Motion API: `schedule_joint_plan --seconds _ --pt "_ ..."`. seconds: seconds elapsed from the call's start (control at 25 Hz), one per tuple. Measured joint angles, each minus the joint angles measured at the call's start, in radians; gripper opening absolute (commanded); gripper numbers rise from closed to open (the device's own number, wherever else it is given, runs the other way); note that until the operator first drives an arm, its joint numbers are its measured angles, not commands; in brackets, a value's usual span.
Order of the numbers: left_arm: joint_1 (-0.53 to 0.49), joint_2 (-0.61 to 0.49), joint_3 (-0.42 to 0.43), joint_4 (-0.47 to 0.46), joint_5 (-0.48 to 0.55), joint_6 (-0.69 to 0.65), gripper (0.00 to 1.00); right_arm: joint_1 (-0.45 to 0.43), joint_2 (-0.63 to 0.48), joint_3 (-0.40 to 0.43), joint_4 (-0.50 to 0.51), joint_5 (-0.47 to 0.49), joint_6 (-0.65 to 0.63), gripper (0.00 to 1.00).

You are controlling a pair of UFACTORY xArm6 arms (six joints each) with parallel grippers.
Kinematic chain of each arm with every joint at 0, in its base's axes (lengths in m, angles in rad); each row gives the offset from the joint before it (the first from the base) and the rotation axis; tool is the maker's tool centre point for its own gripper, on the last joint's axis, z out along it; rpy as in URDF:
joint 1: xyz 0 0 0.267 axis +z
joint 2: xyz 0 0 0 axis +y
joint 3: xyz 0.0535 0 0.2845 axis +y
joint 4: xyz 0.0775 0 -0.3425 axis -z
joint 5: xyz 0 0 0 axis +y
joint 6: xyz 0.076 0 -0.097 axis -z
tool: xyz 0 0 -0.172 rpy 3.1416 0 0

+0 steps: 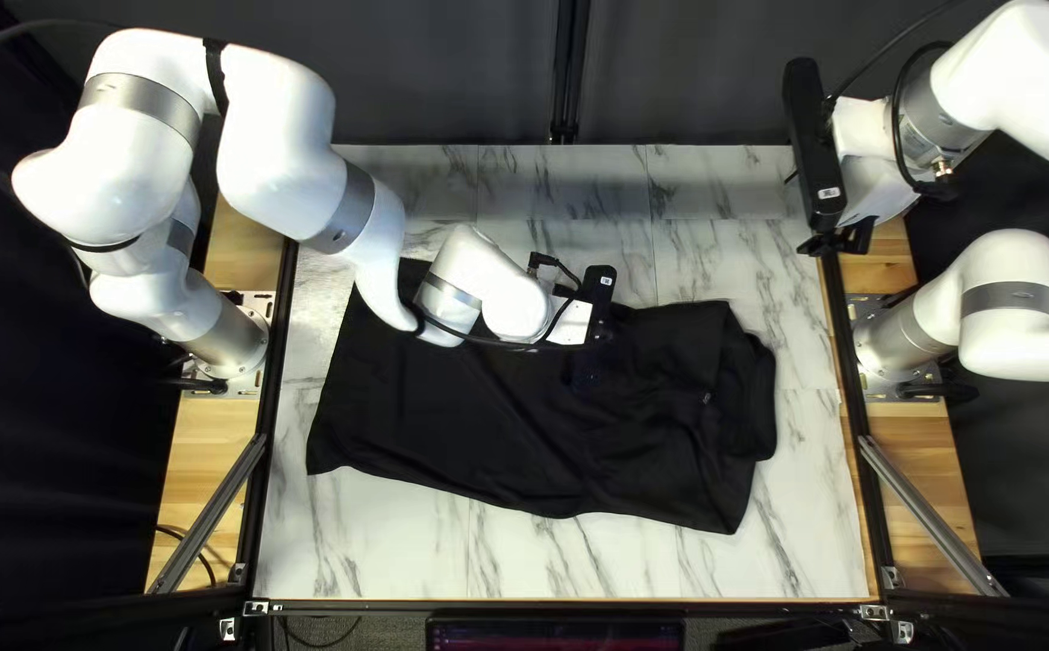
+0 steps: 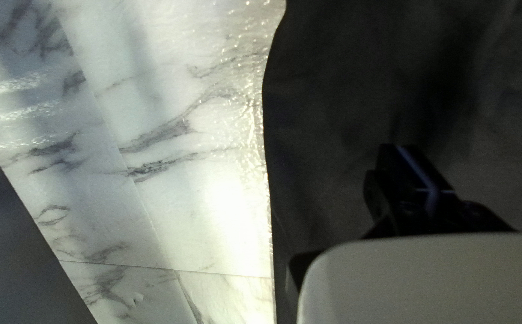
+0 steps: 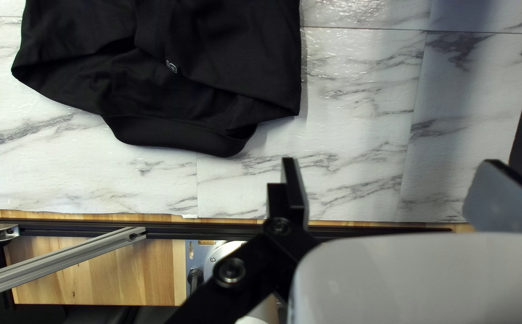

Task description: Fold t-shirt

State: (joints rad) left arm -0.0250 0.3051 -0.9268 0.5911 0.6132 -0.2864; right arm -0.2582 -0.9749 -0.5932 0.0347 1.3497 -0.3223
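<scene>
The black t-shirt (image 1: 476,422) lies across the table, its collar end toward the right of the top left view, with folds bunched there. My left gripper (image 1: 585,371) is low over the shirt's middle near its far edge; in the left wrist view the left gripper (image 2: 414,174) is shut against the dark cloth (image 2: 333,120), and no cloth can be made out between its fingers. My right gripper (image 1: 835,241) hangs at the table's far right, apart from the shirt. In the right wrist view the right gripper (image 3: 390,180) is open and empty, beside the shirt's collar end (image 3: 183,135).
Marbled tabletop (image 1: 392,549) shows around the shirt. Black rails and a grey metal brace (image 1: 924,512) run along the table's right side, with another brace (image 1: 209,512) on the left. My left arm (image 1: 307,181) reaches over the shirt's far left part.
</scene>
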Motion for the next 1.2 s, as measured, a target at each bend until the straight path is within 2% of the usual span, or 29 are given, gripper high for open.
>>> schedule_joint_plan --seconds 1.04,1.2 --pt "-0.013 -0.028 0.008 -0.029 0.003 0.018 1.0 0.0 0.0 0.0 0.0 0.0 0.0 1.0" --pt "-0.044 -0.053 0.013 -0.018 0.035 -0.023 1.0 0.0 0.0 0.0 0.0 0.0 0.0 1.0"
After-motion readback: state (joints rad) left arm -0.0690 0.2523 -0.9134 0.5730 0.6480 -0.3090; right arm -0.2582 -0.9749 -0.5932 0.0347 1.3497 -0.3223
